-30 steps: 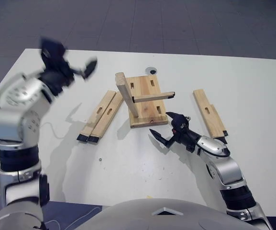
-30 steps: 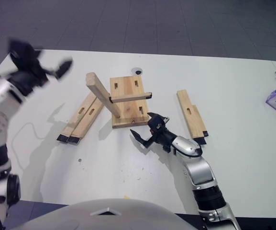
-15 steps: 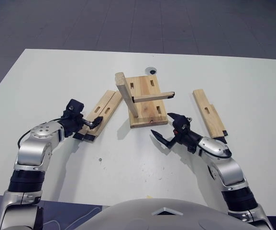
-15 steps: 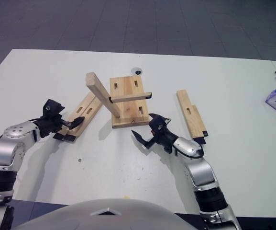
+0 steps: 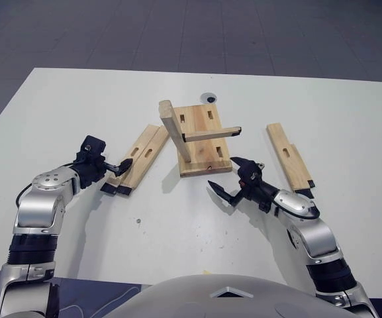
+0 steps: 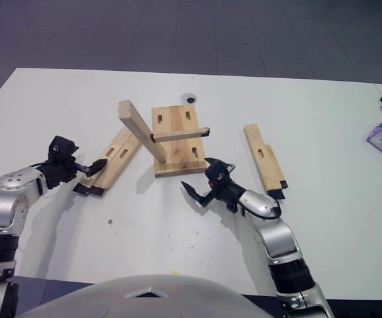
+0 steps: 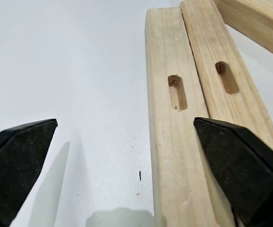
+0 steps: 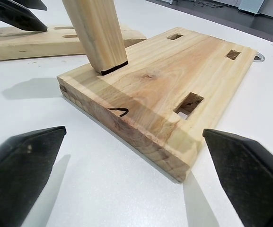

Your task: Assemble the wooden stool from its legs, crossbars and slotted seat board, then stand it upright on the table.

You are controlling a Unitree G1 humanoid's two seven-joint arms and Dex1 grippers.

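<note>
left gripper [image 7: 125, 121], right gripper [image 8: 134, 131], fingers [image 8: 22, 161] apart

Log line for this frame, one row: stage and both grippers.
stage: seat board flat, one fitted leg carrying crossbar | left gripper: open, at two loose legs | right gripper: open, beside seat board | nothing held

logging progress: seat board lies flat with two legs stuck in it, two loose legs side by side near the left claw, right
Only one leg stands in the seat board, as the left eye view shows. The rest holds: board flat, two loose legs side by side near the left claw.
</note>
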